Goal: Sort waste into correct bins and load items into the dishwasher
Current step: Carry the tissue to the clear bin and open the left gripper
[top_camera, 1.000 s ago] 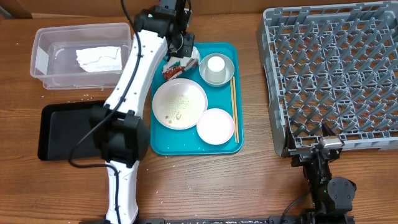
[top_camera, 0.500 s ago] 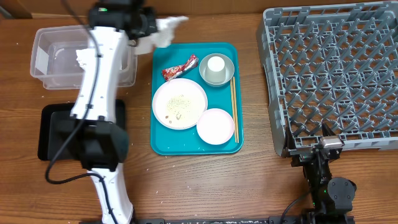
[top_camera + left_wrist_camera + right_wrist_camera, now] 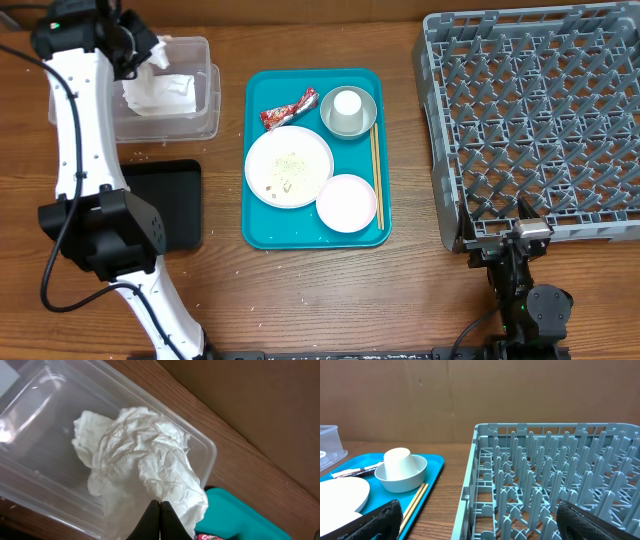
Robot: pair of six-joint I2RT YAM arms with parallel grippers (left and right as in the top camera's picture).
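Within the last sec the left arm [image 3: 72, 130] swung from the teal tray [image 3: 280, 226] to the clear tub [image 3: 203, 122]; the left claw [image 3: 160, 510] is pinched tight on the crumpled napkin [image 3: 145, 460], which hangs just above the tub, w/ a second napkin [image 3: 160, 97] already inside, so I judge only the release is left for this piece. The right claw [image 3: 477, 512] is wide, empty, by the dish rack [image 3: 545, 460]. Cannot tell if the paper touches the tub floor, and the arm covers part of the black tray [image 3: 172, 200].

napkin [image 3: 145, 462]: crumpled paper | tub [image 3: 37, 435]: clear plastic (glossy) | table [image 3: 320, 300]: seemingly wood
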